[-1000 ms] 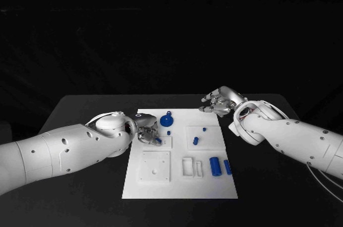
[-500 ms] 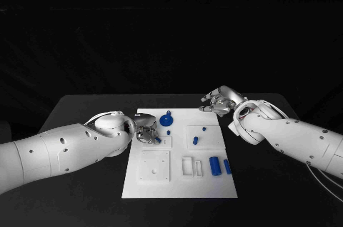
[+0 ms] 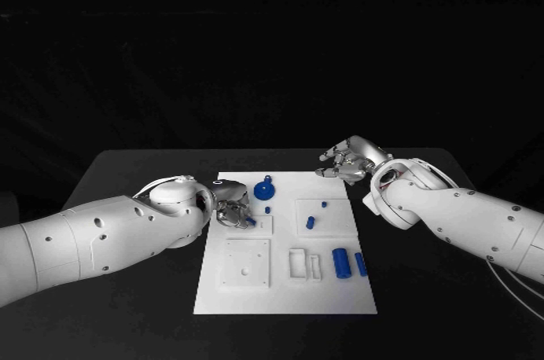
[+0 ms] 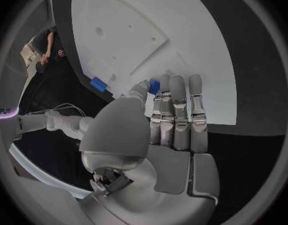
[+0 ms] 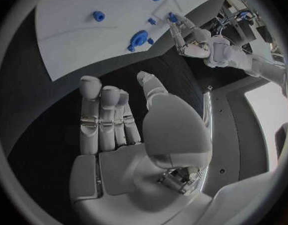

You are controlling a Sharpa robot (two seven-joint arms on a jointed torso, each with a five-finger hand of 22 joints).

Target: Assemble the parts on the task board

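Note:
The white task board (image 3: 340, 297) lies in the middle of the table. My left hand (image 3: 233, 205) hangs over its left edge, and thumb and fingertips pinch a small blue part (image 4: 154, 87) just above the board (image 4: 181, 35). Close by are a round blue disc (image 3: 263, 191) and a small blue peg (image 3: 267, 211). Two more pegs (image 3: 308, 220) stand in a raised square to the right. Two blue cylinders (image 3: 340, 262) lie on the front right. My right hand (image 3: 346, 159) hovers at the board's far right corner with fingers spread and nothing in it (image 5: 119, 120).
A white square plate (image 3: 248, 264) and a white bracket (image 3: 304, 264) sit on the board's front half. Black tabletop (image 3: 136, 171) shows on both sides of the board. My left hand (image 5: 193, 42) appears in the right wrist view beside the blue disc (image 5: 139, 37).

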